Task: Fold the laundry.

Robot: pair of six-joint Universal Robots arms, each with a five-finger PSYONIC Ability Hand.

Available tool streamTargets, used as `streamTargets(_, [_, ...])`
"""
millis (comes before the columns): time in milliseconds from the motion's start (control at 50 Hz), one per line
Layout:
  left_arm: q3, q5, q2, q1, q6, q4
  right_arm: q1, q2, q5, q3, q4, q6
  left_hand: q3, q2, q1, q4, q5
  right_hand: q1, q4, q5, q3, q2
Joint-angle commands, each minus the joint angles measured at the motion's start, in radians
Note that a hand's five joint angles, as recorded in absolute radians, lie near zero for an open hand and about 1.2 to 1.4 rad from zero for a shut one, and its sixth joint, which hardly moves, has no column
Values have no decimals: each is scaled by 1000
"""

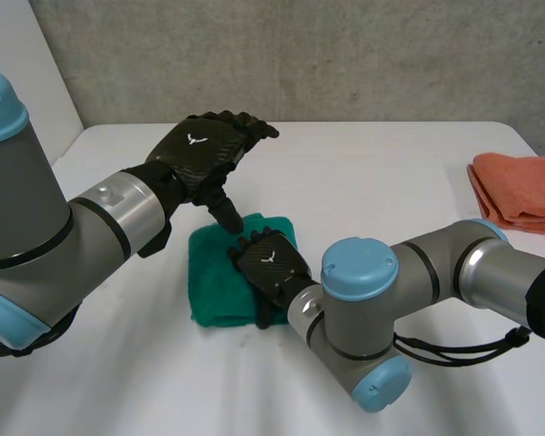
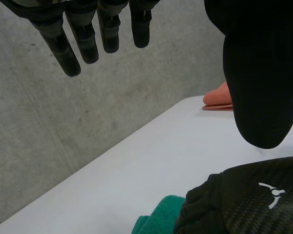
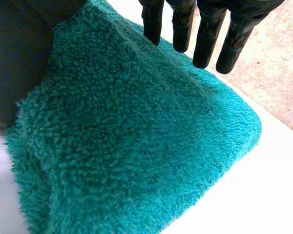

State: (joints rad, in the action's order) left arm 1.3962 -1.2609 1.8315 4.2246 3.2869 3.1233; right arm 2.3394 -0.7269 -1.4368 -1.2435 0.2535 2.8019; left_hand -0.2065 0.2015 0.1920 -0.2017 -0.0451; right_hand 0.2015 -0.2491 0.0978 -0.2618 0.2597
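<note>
Both hands are opened flat: the right hand (image 1: 271, 263) is laid on the folded green terry towel (image 1: 213, 291), probably to press its fold; the left hand (image 1: 204, 145) is held above.

The teal-green terry towel (image 1: 213, 282) (image 2: 156, 217) (image 3: 136, 146) lies flat near the middle of the white table (image 1: 391, 182), slightly to the left. It is folded into a compact, thick pad with rounded corners, a dense looped pile and stacked layers visible along one edge. The orange towel (image 1: 518, 191) (image 2: 219, 97) lies at the far right edge of the table, well apart from the green one, folded into a flat stack of several layers with its layered edge facing left.
</note>
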Motion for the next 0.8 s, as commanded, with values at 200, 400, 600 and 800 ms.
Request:
streamTargets(200, [9, 2, 0, 1, -13, 0, 0, 52, -5, 62, -2, -44, 32, -27, -17, 27, 45, 379, -332, 309, -319, 321])
streamTargets(400, [13, 2, 0, 5, -13, 0, -2, 41, -24, 91, -3, -61, 32, -27, -17, 27, 45, 553, -505, 482, -492, 495])
streamTargets(600, [13, 2, -1, 3, -15, 0, -9, 35, -20, 133, -43, -81, 32, -27, -17, 27, 45, 682, -634, 611, -622, 624])
streamTargets(800, [20, 2, -1, 5, -32, 0, -11, 46, -13, 139, -53, -91, 32, -27, -17, 27, 45, 738, -690, 667, -678, 680])
